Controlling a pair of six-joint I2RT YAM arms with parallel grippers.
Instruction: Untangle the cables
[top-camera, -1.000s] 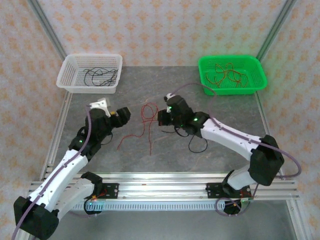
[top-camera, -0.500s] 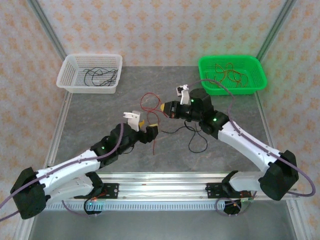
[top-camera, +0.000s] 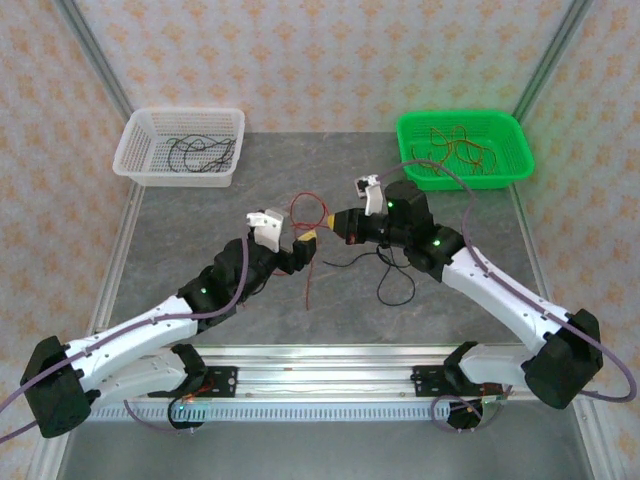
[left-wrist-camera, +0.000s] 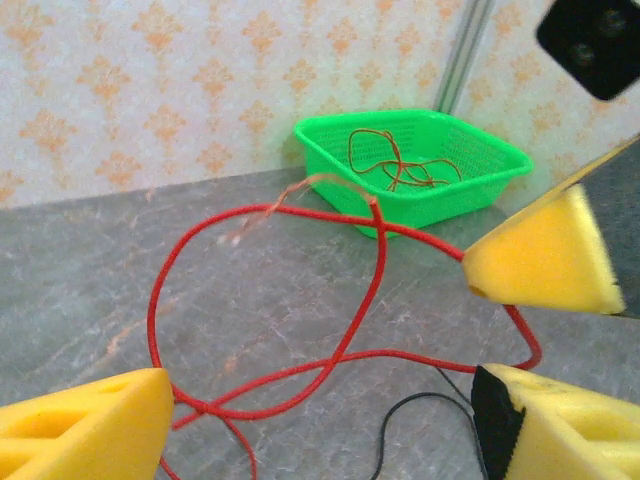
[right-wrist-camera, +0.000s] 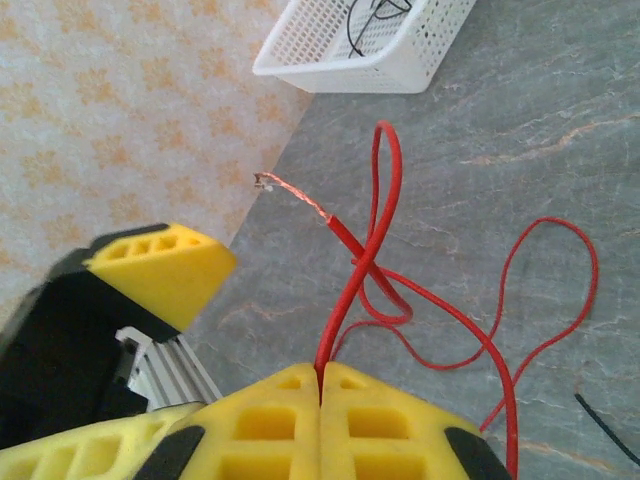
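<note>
Your right gripper (right-wrist-camera: 320, 385) is pinching the red cable (right-wrist-camera: 383, 190) with jaws fully closed, holding it above the middle of the table (top-camera: 200, 230); your left gripper (left-wrist-camera: 315, 430) is gaping wide, gripping nothing; the cable's loop is hanging just ahead between its fingers, trailing toward the near edge.

A white perforated plastic basket (top-camera: 176, 176) sits at the far left corner of a grey, marble-patterned tabletop (top-camera: 170, 235), with a bright green plastic mesh basket (top-camera: 468, 181) at the far right corner, the two well apart. Pale wallpaper with an orange floral motif (top-camera: 320, 60) lines the walls behind and to both sides, framed by slanting silver metal posts (top-camera: 92, 45). A ribbed aluminium rail (top-camera: 330, 364) runs along the near edge.
</note>
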